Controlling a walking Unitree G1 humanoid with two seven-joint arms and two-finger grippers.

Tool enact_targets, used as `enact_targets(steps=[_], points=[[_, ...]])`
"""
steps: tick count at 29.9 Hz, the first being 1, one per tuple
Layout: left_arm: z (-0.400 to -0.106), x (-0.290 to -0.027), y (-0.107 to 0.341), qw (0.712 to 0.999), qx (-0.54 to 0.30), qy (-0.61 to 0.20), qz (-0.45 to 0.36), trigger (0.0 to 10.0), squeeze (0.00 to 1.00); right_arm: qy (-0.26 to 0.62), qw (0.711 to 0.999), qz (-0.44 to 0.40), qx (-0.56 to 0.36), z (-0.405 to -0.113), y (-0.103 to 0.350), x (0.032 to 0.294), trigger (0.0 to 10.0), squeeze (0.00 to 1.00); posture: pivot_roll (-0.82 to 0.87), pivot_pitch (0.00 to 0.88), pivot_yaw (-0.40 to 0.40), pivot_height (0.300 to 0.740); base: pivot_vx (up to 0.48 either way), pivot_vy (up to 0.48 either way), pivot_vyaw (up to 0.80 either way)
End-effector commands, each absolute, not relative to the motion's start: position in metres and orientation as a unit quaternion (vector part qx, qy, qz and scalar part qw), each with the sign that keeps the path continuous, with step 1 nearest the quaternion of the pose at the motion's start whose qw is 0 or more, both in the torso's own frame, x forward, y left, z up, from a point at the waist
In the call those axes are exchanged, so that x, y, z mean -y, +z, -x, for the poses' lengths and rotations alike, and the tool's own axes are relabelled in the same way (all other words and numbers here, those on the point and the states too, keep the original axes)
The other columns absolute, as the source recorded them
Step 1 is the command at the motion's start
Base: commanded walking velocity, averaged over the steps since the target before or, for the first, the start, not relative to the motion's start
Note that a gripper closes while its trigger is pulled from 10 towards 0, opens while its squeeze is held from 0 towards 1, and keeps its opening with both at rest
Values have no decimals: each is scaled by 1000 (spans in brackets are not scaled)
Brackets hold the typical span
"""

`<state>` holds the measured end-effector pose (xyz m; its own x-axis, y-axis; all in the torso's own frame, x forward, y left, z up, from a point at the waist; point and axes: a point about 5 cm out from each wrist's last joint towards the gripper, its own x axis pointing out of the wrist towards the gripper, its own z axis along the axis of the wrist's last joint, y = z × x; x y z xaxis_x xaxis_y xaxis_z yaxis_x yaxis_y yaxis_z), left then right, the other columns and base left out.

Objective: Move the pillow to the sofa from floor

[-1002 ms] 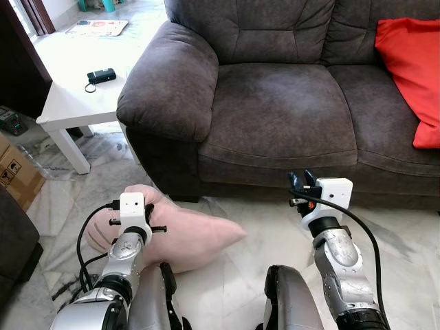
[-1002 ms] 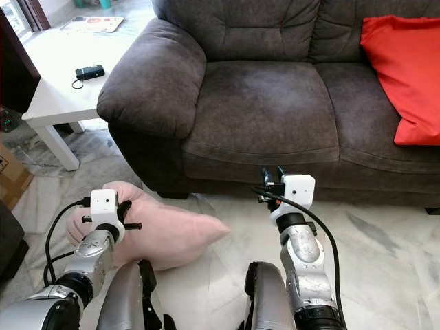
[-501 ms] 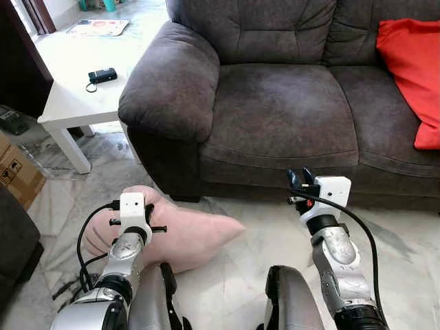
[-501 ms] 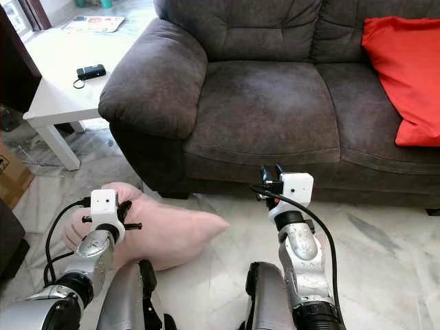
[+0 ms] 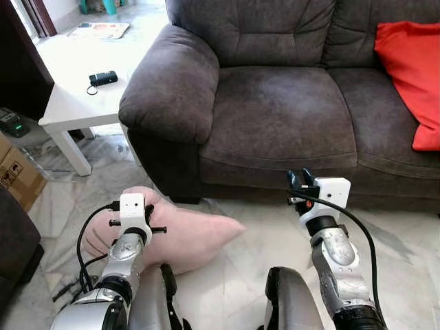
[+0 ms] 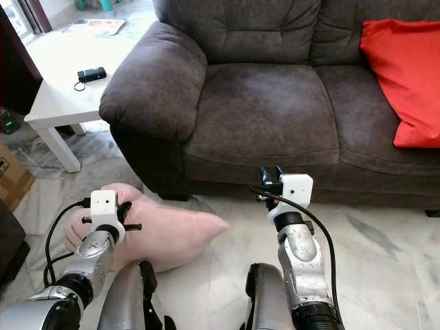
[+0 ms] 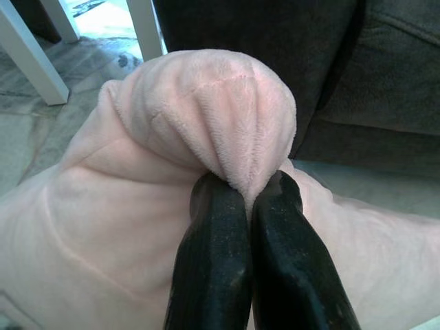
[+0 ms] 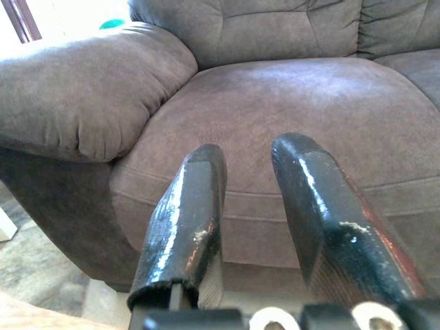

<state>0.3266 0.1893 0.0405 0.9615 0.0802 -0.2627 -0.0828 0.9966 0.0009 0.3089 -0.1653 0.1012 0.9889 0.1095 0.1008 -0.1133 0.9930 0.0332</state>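
Sofa (image 5: 275, 103): one, dark grey, two seat cushions in sight, the near one bare. It stands directly ahead of the robot, armrest toward the robot's left.

Worktop (image 5: 75, 89): one, white, low, just beside that armrest. One small black device (image 5: 102, 78) lies on it.

Red cushion (image 5: 412, 75): one, propped at the far right end of the seat.

Pillow (image 5: 182, 234): one, pale pink, plush. It hangs from the left claw above the marble floor (image 5: 405, 234) near the foot of the armrest, on the robot's left side. Its bulk hangs clear of the tiles.

Claws: two. Left claw (image 7: 237, 196) is clenched on the pillow, a fold of pink fabric pinched between the black fingers (image 7: 213, 261), bunched into a rounded lump above the tips. Right claw (image 8: 251, 172) hangs released, fingers parted, nothing between them, pointed at the front edge of the seat cushion.

Progress, judged: the grip and lift look made; the carry is not. The pillow is not yet on the sofa. Remaining: bring it over the seat edge, set it on the bare cushion, let go. The pinch holds one small fold only, so the pillow may sag or slip when carried.
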Motion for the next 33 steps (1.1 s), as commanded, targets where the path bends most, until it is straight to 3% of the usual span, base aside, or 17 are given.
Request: enact_targets(steps=[1,23,33], points=[[-335,-196,59,995,-83,50,4,10000,0,52,997,-23,55,-310,103,165,10000,0,-8,48,25,604,0,0,0],[-334,-196,57,995,-85,45,1,10000,0,56,996,-24,59,-311,102,164,10000,0,-8,20,32,712,0,0,0],[-333,-195,57,996,-84,39,-1,10000,0,56,996,-27,56,-312,101,163,10000,0,-5,28,32,716,0,0,0]])
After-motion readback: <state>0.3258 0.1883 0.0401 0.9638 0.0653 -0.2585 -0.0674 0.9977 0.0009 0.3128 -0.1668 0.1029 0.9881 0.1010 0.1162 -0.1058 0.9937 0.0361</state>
